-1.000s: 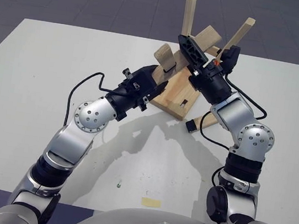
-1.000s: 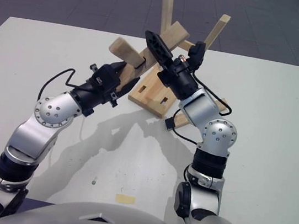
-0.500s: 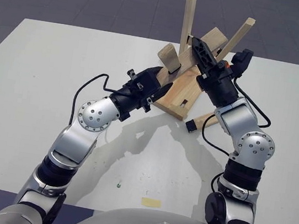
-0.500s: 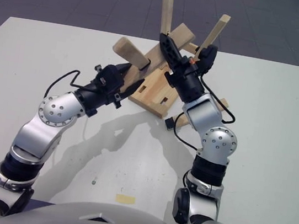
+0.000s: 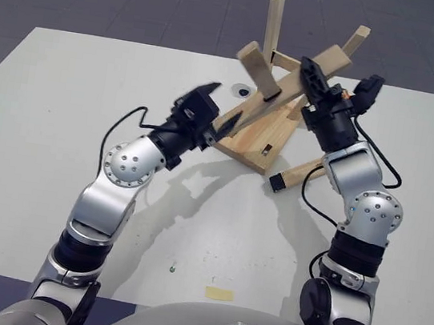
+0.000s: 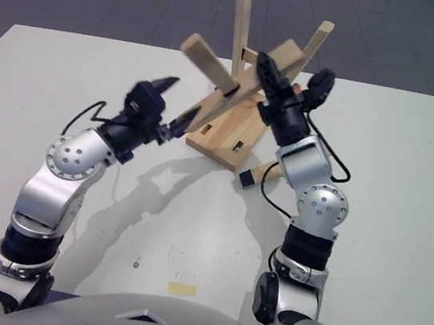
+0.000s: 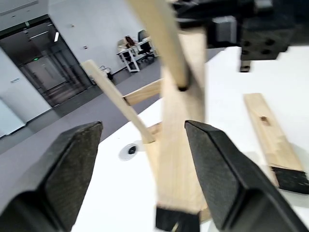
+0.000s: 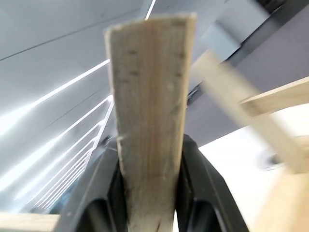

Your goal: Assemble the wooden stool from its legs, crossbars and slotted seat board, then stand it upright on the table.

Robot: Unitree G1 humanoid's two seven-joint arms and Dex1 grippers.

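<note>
The half-built wooden stool [image 5: 264, 129] stands at the far middle of the table, its slotted seat board [image 6: 225, 135] lying flat and several legs [image 5: 273, 25] pointing up. My right gripper [image 5: 317, 73] is shut on a broad upper leg [image 8: 149, 116], whose wood sits tight between both fingers [image 8: 104, 193]. Just left of the seat board, my left gripper [image 5: 216, 107] hangs open above the table and holds nothing. Between its pads [image 7: 72, 169], a stool leg [image 7: 181, 145] stands a short way off.
A loose leg with a black foot cap [image 5: 296, 174] lies on the white table [image 5: 63, 108] right of the stool. A scrap of tape [image 5: 219, 294] and a small screw [image 5: 174, 267] lie near the front edge. Dark floor lies beyond the table's far edge.
My left gripper has let go of the stool and opened. My right gripper has swung to the right with its leg, turning the stool.
</note>
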